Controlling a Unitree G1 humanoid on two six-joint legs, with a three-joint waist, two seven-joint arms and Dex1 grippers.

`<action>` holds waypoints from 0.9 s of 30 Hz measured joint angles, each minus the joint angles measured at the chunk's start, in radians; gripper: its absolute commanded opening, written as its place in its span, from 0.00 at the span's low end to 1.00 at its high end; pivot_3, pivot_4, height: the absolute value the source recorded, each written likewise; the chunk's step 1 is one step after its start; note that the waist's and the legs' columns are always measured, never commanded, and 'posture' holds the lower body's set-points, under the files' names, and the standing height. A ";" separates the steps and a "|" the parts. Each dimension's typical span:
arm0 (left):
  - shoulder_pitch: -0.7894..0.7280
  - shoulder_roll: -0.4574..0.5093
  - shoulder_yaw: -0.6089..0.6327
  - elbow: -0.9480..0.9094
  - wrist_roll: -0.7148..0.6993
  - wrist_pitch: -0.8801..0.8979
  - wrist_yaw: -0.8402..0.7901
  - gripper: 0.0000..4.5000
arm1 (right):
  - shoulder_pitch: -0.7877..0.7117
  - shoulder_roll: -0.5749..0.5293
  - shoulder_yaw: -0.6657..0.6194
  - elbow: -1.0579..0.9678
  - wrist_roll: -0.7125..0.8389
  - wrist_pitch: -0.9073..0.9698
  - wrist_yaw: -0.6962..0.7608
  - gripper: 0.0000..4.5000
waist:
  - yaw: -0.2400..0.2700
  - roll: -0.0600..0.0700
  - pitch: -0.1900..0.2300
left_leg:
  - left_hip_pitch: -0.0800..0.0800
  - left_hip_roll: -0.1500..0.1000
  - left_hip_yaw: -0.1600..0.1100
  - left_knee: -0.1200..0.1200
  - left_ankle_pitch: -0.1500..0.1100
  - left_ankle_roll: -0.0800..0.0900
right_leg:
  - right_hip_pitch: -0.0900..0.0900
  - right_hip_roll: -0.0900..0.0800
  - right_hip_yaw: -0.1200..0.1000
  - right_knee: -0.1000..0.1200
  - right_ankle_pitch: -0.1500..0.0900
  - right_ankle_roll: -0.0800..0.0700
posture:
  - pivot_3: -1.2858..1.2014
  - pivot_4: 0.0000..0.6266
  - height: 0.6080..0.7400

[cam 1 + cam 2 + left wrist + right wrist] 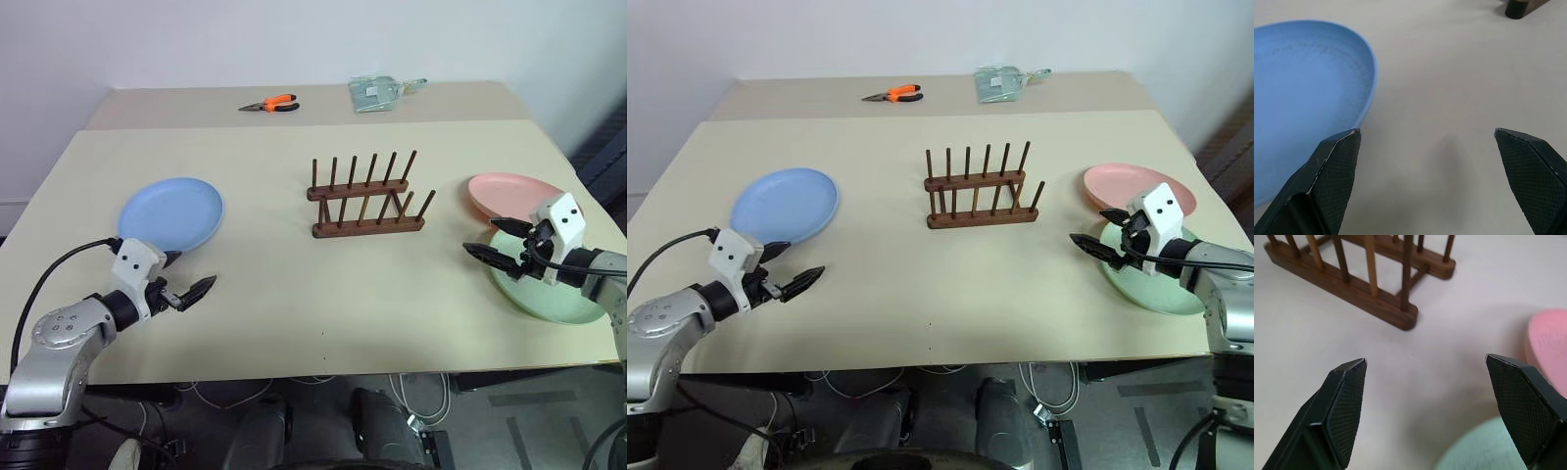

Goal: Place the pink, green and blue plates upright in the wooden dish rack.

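The wooden dish rack [367, 196] stands with nothing in it at the middle of the beige table [294, 323]. The blue plate [171, 215] lies flat to its left. To its right, the pink plate [509, 193] lies flat, its near rim resting over the green plate [544, 289]. My left gripper [188, 276] hovers open just in front of the blue plate's near right rim [1303, 88], holding nothing. My right gripper [482, 237] is open over the green plate's left rim [1479, 453], pointing toward the rack [1366, 289], with nothing between its fingers.
On the far table, orange-handled pliers [269, 104] lie next to a translucent green dustpan [377, 93]. The table's front edge runs close below both arms. Cables hang under the table.
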 measured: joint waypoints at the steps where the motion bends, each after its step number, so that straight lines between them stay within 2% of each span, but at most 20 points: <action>1: 0.000 0.000 0.000 0.000 0.000 0.000 0.003 1.00 | -0.007 0.000 0.002 0.007 0.000 0.000 0.005 1.00 | 0.000 0.000 0.000 | 0.000 0.000 0.000 0.000 0.000 0.000 | 0.000 0.000 0.000 0.000 0.000 0.000 | 0.52 0.24 1.00; 7: 0.002 -0.009 -0.003 -0.020 0.001 0.000 0.021 1.00 | -0.069 0.001 0.032 0.023 -0.001 0.000 0.030 1.00 | -0.002 0.000 0.000 | 0.000 0.000 0.000 0.000 0.000 0.000 | 0.000 0.000 0.000 0.000 0.000 0.000 | 0.52 0.24 1.00; 11: -0.013 -0.014 -0.059 -0.018 0.002 0.001 0.013 1.00 | -0.065 0.003 0.044 -0.008 0.000 0.001 0.027 1.00 | 0.004 0.000 0.000 | -0.001 0.000 0.000 0.000 0.000 0.000 | 0.000 0.000 0.000 0.000 0.000 0.000 | 0.52 0.24 1.00; 15: -0.162 -0.041 -0.173 0.060 0.030 -0.002 -0.015 1.00 | -0.017 0.037 0.063 -0.132 -0.013 0.006 -0.030 1.00 | 0.014 0.000 0.000 | -0.001 0.000 -0.001 0.002 0.000 0.000 | 0.000 0.000 0.000 0.000 0.000 0.000 | 0.52 0.24 1.00; 17: -0.260 -0.066 -0.261 0.134 0.064 -0.012 -0.042 1.00 | 0.015 0.067 0.085 -0.175 -0.024 0.029 -0.076 1.00 | 0.020 0.000 -0.001 | -0.001 -0.001 -0.001 0.002 0.000 0.000 | 0.000 0.000 0.000 0.000 0.001 0.001 | 0.52 0.24 1.00; 21: -0.532 -0.223 -0.427 0.448 0.164 -0.091 -0.072 1.00 | 0.160 0.129 0.106 -0.330 -0.015 0.099 -0.147 1.00 | 0.043 0.001 -0.001 | -0.006 -0.002 -0.003 0.007 0.000 0.000 | -0.001 0.000 -0.003 0.000 0.002 0.004 | 0.52 0.24 1.00; 27: -0.849 -0.408 -0.532 0.965 0.280 -0.310 -0.132 1.00 | 0.286 0.211 0.111 -0.575 0.000 0.163 -0.273 1.00 | 0.044 0.000 -0.001 | -0.007 -0.002 -0.003 0.012 -0.002 0.002 | 0.000 0.000 -0.003 0.000 0.001 0.006 | 0.52 0.24 1.00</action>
